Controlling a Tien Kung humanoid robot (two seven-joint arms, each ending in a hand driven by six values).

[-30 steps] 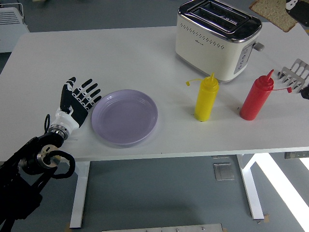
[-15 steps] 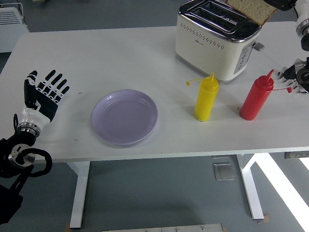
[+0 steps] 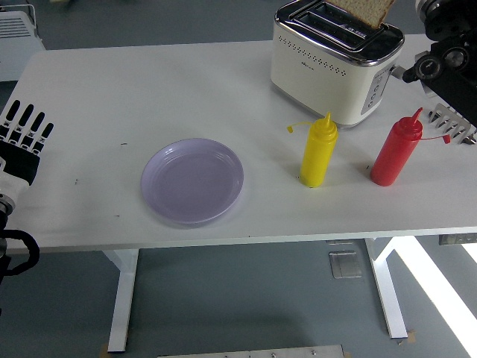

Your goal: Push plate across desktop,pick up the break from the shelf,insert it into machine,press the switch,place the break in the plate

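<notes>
A lilac plate (image 3: pixel 192 180) lies on the white table, left of centre near the front edge. At the picture's left edge my left hand (image 3: pixel 24 134) is held flat, fingers spread, well clear of the plate and holding nothing. The cream toaster (image 3: pixel 335 60) stands at the back right. A slice of bread (image 3: pixel 365 10) is held above the toaster, its top cut off by the picture's edge. My right arm (image 3: pixel 446 54) reaches in at the upper right beside the toaster; the hand itself is above the picture's top.
A yellow squeeze bottle (image 3: pixel 319 153) and a red squeeze bottle (image 3: pixel 395 151) stand in front of the toaster. A metal toast rack (image 3: pixel 456 123) sits at the right edge, behind the red bottle.
My left hand has drawn back from the plate to the table's left edge. The bread has come left from the toaster's right to above it.
</notes>
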